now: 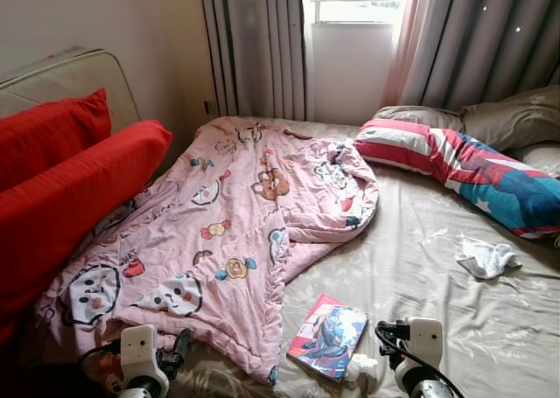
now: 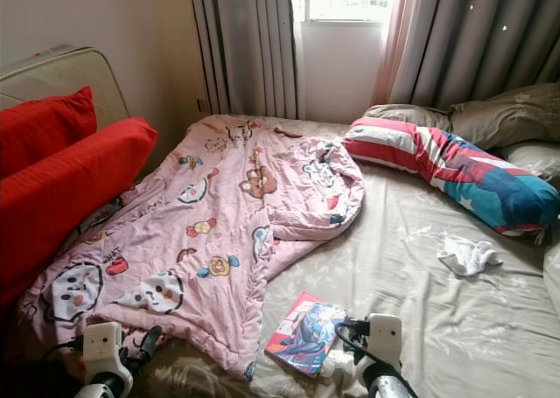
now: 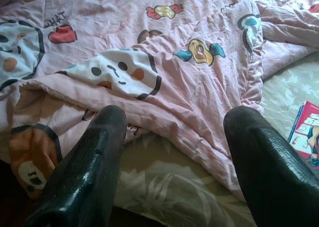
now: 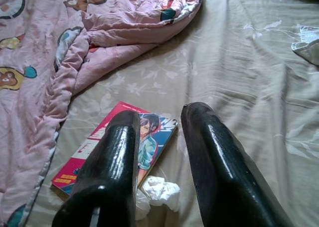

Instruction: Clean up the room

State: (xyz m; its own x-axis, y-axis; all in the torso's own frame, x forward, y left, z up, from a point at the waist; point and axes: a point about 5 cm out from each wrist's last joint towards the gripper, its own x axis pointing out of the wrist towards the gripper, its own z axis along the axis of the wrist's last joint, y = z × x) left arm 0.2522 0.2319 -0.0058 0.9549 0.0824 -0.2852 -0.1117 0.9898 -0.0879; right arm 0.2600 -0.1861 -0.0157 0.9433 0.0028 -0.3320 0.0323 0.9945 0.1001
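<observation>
**Both grippers low over an untidy bed**

The left gripper [image 3: 169,157] hangs with its two black fingers spread wide apart, holding nothing, just above the near edge of the rumpled pink cartoon-print quilt [image 1: 219,232]. The right gripper [image 4: 159,152] is poised over the beige patterned bedsheet [image 1: 437,284], fingers parted by a narrow gap and empty, directly above the glossy pink-and-blue comic book [image 1: 328,337] and the small crumpled white tissue [image 4: 159,193] touching the book's near corner.

The quilt lies spread across the left half of the bed, its far right corner bunched into a roll. Two red cushions [image 1: 70,179] lean against the padded headboard on the left side. A long red, white and blue bolster pillow [image 1: 464,166] lies along the far right, in front of grey-beige pillows [image 1: 507,118]. A crumpled white cloth [image 1: 486,259] sits on the sheet near the bolster, well apart from the book. Grey curtains [image 1: 254,48] flank a bright window.
</observation>
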